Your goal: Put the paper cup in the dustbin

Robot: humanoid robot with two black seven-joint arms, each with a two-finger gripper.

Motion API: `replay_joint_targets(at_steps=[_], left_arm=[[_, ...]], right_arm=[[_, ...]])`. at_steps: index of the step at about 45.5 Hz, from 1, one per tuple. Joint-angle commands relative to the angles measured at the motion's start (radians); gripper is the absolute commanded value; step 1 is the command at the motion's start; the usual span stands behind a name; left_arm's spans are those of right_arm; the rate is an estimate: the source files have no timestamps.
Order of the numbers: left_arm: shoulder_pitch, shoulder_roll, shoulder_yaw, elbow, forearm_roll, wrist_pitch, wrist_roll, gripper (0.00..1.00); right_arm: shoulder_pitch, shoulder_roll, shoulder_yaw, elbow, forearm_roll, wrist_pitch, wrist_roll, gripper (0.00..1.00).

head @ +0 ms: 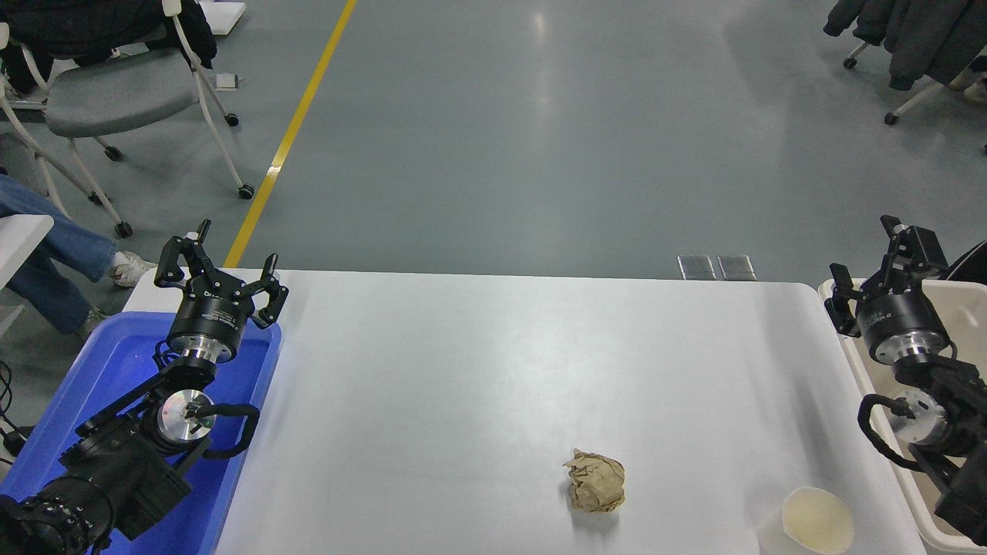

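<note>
The paper cup, white with a cream inside, stands upright on the white table at its near right corner. The beige dustbin stands off the table's right edge, partly hidden by my right arm. My right gripper is open and empty, raised over the bin's far left corner, well beyond the cup. My left gripper is open and empty, parked over the far end of the blue tray at the left.
A crumpled brown paper ball lies on the table left of the cup. A bright blue tray sits under my left arm. Chairs and a seated person's legs are at the far left.
</note>
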Motion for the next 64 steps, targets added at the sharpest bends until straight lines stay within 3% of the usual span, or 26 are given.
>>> replay_joint_targets(at_steps=[1,14,23,34,53,64], left_arm=[[0.000,0.000,-0.002,0.000,0.000,0.000,0.000,1.00],[-0.002,0.000,0.000,0.000,0.000,-0.003,0.000,1.00],[-0.002,0.000,0.000,-0.001,0.000,-0.004,0.000,1.00],[-0.002,0.000,0.000,-0.001,0.000,-0.006,0.000,1.00],[-0.002,0.000,0.000,0.000,0.000,-0.006,0.000,1.00],[-0.002,0.000,0.000,-0.002,0.000,-0.007,0.001,1.00]], right_arm=[[0.002,0.012,0.000,0.002,0.005,0.001,0.000,0.99],[0.005,0.010,-0.003,-0.001,0.003,0.001,-0.014,0.99],[0.005,-0.027,0.024,0.045,0.008,-0.001,-0.180,0.99],[0.003,-0.142,-0.034,0.263,-0.029,0.002,-0.187,0.99],[0.038,-0.335,-0.195,0.542,-0.329,0.004,-0.244,0.99],[0.049,-0.461,-0.302,0.697,-0.625,0.005,-0.255,0.99]])
